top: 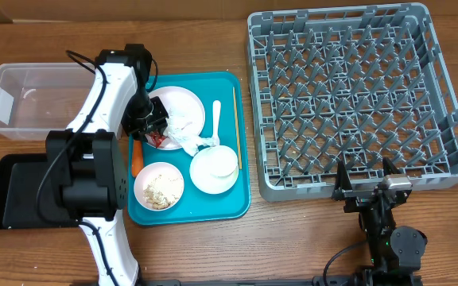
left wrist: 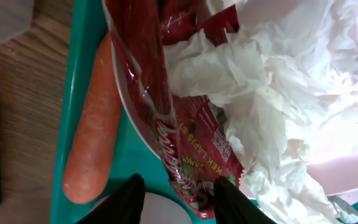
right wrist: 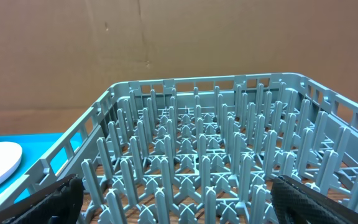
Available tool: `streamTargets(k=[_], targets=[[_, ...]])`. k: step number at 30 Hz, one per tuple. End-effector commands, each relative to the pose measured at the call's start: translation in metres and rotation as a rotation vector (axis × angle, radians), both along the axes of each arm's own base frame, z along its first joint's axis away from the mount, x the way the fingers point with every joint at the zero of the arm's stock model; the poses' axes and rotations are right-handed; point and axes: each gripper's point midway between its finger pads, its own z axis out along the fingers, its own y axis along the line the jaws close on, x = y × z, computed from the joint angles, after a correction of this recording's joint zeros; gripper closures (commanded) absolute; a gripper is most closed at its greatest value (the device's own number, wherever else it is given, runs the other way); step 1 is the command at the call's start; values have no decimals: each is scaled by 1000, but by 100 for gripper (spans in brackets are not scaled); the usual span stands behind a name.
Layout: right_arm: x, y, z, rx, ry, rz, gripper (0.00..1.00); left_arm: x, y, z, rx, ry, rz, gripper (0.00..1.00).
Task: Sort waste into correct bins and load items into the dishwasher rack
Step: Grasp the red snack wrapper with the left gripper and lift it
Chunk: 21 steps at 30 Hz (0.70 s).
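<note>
Left gripper (left wrist: 180, 200) part-open, jaws straddling near end of red snack wrapper (left wrist: 182, 118), not pinching; wrapper on white round plate (top: 185, 98), long axis running straight ahead, carrot (left wrist: 92, 127) parallel beside; right gripper (top: 366, 187) wide open, empty, well apart at dishwasher rack (top: 356, 95)

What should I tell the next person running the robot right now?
Left gripper: open, fingers either side of the red wrapper on the plate.
Right gripper: open, holding nothing, by the rack.
On the teal tray: tissues, carrot, rice bowl, white bowl, spoon, chopsticks.
Done: nothing binned or loaded that I can see.
Left: waste into the clear tub and black tray, dishes into the rack.
</note>
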Motion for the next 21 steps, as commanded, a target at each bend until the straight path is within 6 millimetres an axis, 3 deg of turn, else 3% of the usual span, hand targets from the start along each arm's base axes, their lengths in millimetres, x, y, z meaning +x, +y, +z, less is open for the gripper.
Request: streamTargets(k=[1,7,21], targets=[[0,-3,-1,3,-6,-13,0,1,-5,-4,28,-1,-20,60],[0,-3,-1,3,-6,-14,0,4,-17,-5,40,-21,-54,61],[0,-3,-1,3,-7,-13,0,4,-9,-5,107,-21,-49,61]])
